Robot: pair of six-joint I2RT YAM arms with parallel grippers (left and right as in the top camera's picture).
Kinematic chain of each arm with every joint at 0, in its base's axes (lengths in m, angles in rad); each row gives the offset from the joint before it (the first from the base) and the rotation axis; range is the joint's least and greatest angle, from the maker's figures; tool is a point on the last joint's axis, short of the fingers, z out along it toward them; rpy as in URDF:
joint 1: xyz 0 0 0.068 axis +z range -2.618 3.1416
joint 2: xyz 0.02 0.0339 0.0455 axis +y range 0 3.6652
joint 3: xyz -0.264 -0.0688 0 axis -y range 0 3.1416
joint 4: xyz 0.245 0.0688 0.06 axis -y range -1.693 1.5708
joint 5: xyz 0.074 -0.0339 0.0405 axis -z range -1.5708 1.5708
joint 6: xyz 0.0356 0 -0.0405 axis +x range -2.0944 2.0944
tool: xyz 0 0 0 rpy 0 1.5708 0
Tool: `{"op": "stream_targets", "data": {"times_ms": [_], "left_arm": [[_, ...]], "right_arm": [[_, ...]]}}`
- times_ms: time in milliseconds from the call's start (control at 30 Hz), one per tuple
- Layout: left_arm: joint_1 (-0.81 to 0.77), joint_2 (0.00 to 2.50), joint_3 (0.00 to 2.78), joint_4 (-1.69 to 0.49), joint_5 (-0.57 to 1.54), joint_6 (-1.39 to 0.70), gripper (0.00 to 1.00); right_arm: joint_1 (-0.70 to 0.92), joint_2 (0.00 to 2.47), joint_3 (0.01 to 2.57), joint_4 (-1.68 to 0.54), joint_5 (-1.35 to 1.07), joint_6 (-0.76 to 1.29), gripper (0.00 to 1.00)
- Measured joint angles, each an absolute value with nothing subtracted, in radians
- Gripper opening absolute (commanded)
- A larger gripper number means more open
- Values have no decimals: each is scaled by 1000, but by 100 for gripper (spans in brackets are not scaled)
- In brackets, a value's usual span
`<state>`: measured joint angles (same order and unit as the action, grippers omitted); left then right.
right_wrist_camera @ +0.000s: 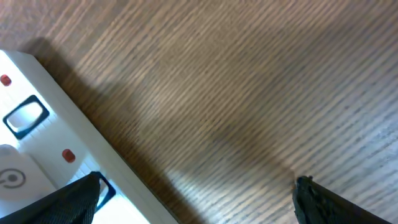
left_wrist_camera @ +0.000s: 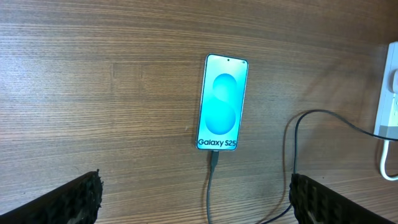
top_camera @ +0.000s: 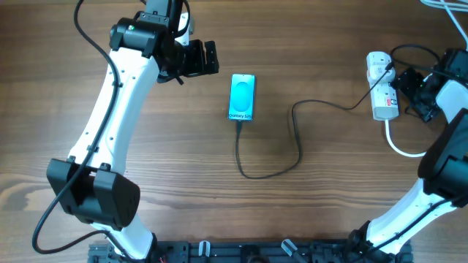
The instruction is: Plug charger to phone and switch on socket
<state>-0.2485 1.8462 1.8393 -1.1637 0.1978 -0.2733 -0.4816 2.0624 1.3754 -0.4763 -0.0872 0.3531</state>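
Observation:
The phone lies on the wood table with its turquoise screen up; it also shows in the left wrist view. The black charger cable runs from the phone's bottom edge, where its plug sits in the port, looping right to the socket. My left gripper is open and empty, to the left of the phone and above the table. My right gripper is open and empty, just right of the socket. In the right wrist view the socket shows red marks and a rocker switch.
The socket's thick white cord curves off toward the right arm. The socket's edge and cord show at the right of the left wrist view. More white cables hang at the top right corner.

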Motion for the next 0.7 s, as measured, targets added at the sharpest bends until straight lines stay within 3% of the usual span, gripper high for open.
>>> {"op": "stream_targets", "data": {"times_ms": [700], "left_arm": [[-249, 1846, 1839, -1164, 198, -273, 100]], "right_arm": [[-483, 2063, 1375, -473, -139, 353, 100]]}}
